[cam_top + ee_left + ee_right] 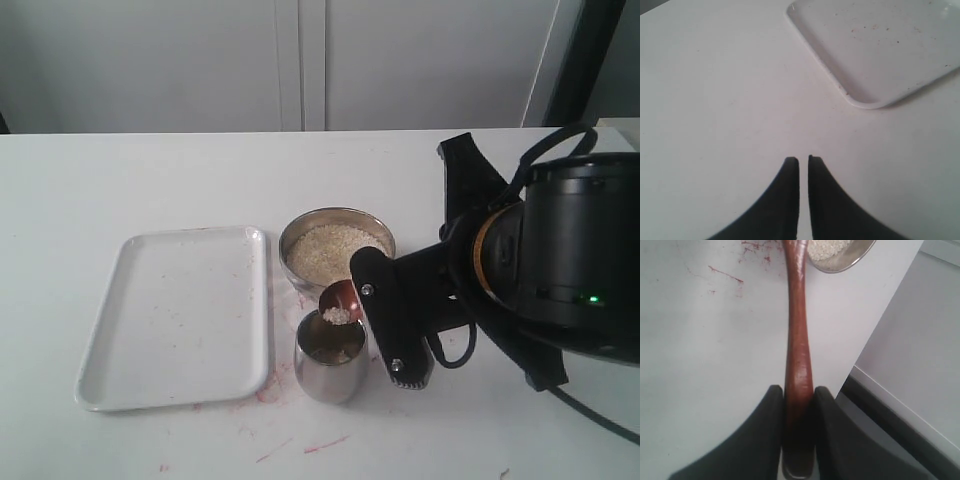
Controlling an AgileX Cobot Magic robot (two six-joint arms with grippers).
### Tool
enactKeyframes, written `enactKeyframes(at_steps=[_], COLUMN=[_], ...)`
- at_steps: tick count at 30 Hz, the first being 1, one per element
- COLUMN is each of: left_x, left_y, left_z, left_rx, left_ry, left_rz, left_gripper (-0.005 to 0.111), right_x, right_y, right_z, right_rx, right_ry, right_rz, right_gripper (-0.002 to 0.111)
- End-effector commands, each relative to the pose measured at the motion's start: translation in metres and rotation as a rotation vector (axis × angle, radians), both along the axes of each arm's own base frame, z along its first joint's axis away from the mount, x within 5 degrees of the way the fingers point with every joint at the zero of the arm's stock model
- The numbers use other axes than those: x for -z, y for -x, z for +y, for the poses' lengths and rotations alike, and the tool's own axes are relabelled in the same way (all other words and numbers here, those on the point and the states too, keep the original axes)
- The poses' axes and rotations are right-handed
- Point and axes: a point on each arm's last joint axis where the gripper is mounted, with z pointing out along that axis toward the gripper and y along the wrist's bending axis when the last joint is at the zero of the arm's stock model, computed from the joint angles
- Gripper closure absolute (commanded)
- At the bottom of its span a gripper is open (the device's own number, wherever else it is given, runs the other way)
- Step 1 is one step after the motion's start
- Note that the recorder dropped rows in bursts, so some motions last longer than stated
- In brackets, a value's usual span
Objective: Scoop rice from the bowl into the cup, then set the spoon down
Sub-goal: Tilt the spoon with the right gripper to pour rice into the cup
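The steel bowl holds a bed of rice at mid-table. Just in front of it stands the steel cup with some rice at its bottom. The dark wooden spoon hangs tilted over the cup's rim, a clump of rice on its head. My right gripper is shut on the spoon's handle; the bowl's rim shows beyond it. My left gripper is slightly open and empty, low over bare table, outside the exterior view.
A white rectangular tray lies left of the bowl and cup; its corner shows in the left wrist view. Red smears mark the table near the cup. The right arm's bulky black body fills the right side.
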Motion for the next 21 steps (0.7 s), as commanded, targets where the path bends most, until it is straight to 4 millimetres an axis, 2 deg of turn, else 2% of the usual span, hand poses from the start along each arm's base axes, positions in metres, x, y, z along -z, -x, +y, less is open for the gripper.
enactKeyframes(at_steps=[1,21], left_x=[0.0069,0.0069], left_y=[0.0005,0.0005], left_z=[-0.0002,-0.0002], left_rx=[0.002,0.002], left_ry=[0.005,0.005], left_rz=[0.057,0.057], left_gripper=[0.092,0.092], right_x=[-0.0007,-0.0044], right_y=[-0.0006,-0.0036], right_z=[0.0001,0.0002], right_rx=[-0.040,-0.126], right_ry=[0.051,0.150], right_rz=[-0.001,-0.034], right_gripper=[0.108,0.108])
